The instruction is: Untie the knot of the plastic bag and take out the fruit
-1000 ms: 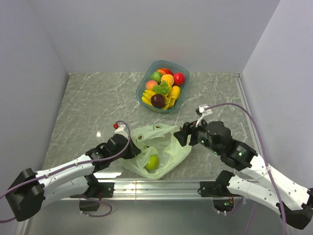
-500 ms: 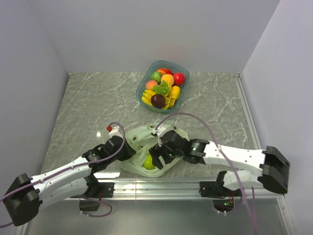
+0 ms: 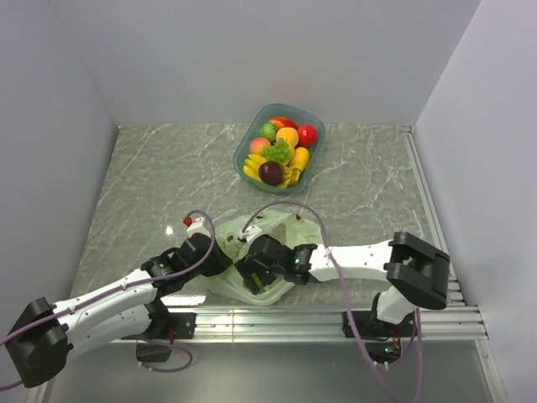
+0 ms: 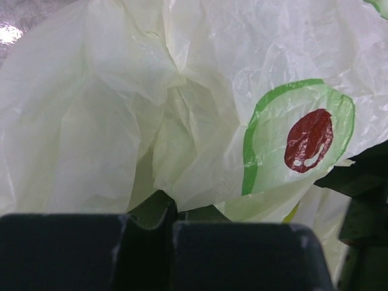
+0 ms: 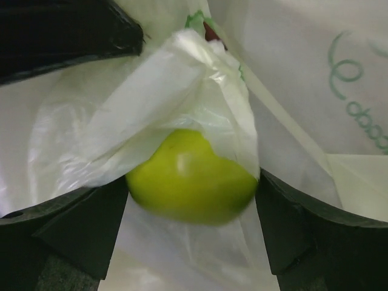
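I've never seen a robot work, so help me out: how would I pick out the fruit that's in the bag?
Find the pale green plastic bag near the marble table's front edge. Inside it, between the right hand's open fingers, lies one smooth, shiny yellow-green fruit, half draped in plastic; the other fruits sit in the teal bowl.

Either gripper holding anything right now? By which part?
Left gripper pinches a fold of the plastic bag at its left side. Right gripper holds nothing: open, straddling the green fruit inside the bag.
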### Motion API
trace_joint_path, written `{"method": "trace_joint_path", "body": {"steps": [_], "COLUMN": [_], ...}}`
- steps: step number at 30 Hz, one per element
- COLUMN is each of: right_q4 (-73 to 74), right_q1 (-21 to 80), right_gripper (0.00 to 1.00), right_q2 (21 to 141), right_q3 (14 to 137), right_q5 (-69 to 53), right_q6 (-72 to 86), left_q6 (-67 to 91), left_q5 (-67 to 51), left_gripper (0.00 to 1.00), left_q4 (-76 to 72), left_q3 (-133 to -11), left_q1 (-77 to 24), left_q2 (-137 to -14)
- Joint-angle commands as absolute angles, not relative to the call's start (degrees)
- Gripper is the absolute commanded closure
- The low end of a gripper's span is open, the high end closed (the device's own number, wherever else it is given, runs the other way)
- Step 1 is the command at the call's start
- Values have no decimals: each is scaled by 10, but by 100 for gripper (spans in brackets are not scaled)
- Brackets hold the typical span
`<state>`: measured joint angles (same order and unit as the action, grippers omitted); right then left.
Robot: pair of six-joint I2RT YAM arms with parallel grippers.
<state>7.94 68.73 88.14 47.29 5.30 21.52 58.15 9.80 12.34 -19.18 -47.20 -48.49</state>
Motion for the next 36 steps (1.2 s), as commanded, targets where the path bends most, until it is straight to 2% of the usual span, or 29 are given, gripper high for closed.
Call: {"method": "trace_joint_path", "body": {"steps": [1, 2, 4, 5, 7, 9, 11, 16, 20, 23, 30, 36], "right_q4": [40, 36, 31, 31, 34, 54, 78, 138, 179, 194, 171, 135], "right_q1": [701, 701, 705, 706, 706, 706, 705, 699, 686, 636, 421, 265], "right_gripper": [14, 16, 27, 43, 60, 77, 85, 96, 99, 99, 100, 100], "right_q2": [912, 917, 916, 902, 883, 852, 816, 716, 668, 628, 620, 734], "right_q3": [477, 475, 470, 469, 468, 474, 476, 499, 555, 591, 627, 700], "right_q5": [81, 80, 87, 89, 98, 120, 139, 167, 185, 184, 138, 70], "right_q6": [235, 237, 240, 237, 234, 229, 219, 202, 178, 156, 136, 151], "left_q6": [577, 577, 574, 572, 573, 576, 575, 563, 544, 529, 490, 454], "left_q5": [91, 90, 92, 94, 104, 112, 121, 133, 144, 150, 127, 91], "left_gripper": [99, 99, 99, 99, 99, 99, 99, 100, 99, 100, 99, 99], "left_q4": [114, 114, 118, 121, 130, 135, 140, 153, 163, 171, 162, 151], "left_q3": [-192, -193, -198, -199, -203, -206, -209, -224, -241, -251, -271, -300], "left_q1": [-469, -470, -470, -469, -469, -469, -470, -468, -469, -469, -469, -469], "left_q2": [-488, -489, -489, -488, -487, -486, -489, -501, -501, -498, -508, -539]}}
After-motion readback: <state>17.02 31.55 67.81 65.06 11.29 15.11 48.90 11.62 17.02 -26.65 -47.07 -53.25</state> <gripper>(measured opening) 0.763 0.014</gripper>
